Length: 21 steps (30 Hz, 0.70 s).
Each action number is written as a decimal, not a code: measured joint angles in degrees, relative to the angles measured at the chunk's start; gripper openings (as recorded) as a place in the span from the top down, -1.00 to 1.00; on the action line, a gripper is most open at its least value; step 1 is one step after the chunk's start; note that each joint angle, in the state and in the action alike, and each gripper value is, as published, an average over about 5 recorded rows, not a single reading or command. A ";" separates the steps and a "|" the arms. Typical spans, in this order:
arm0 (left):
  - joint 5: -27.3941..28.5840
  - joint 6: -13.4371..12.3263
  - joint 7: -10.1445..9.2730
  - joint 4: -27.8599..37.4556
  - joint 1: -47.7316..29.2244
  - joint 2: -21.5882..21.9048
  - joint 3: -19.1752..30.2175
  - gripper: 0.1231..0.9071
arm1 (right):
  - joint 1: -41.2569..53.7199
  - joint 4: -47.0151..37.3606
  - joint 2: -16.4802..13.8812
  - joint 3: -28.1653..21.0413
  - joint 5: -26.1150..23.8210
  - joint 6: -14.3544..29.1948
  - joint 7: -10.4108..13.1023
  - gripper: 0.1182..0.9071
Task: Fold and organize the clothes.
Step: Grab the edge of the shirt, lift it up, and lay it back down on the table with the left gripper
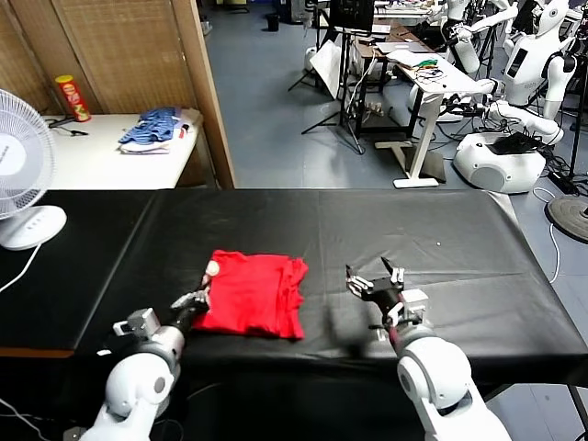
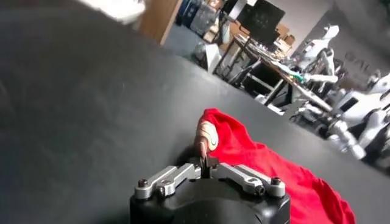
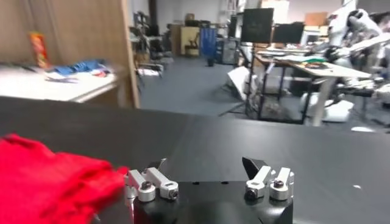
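The left gripper (image 1: 196, 299) is clamped on the near-left edge of the red T-shirt (image 1: 253, 294) — folded on the black table (image 1: 441, 230). Right gripper (image 1: 375, 278) hangs spread just beside the shirt's right edge — not touching.

White rounded arm shells; left gripper (image 1: 196, 299) and right gripper (image 1: 376, 278): black bodies, silver linkage bars, dark screws, black fingertips.
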 joint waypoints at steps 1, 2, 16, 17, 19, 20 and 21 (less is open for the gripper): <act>3.01 -0.13 0.11 -0.46 0.23 0.85 -0.32 0.94 | -0.40 0.26 0.08 0.26 -0.42 -0.33 0.11 -0.72; 5.81 -0.27 0.24 -0.89 0.50 1.82 -0.69 0.94 | -0.78 0.49 0.14 0.50 -0.82 -0.53 0.16 -0.72; 26.65 -0.74 1.13 -3.45 5.08 21.33 -10.35 0.94 | -2.81 2.12 0.50 1.69 -1.86 -0.90 0.18 -0.72; 27.45 -0.31 0.99 -3.96 5.25 22.15 -10.75 0.94 | -2.91 2.09 0.55 1.66 -1.87 -0.88 0.18 -0.72; 28.02 0.89 0.60 -5.39 5.44 22.97 -10.83 0.94 | -3.22 2.02 0.69 1.56 -2.00 -0.84 0.13 -0.72; 27.63 1.46 0.38 -6.24 5.49 23.02 -10.54 0.94 | -3.41 1.98 0.75 1.50 -2.13 -0.81 0.09 -0.72; 26.73 1.94 0.15 -7.17 5.52 22.85 -10.05 0.94 | -3.64 1.95 0.81 1.45 -2.30 -0.78 0.04 -0.72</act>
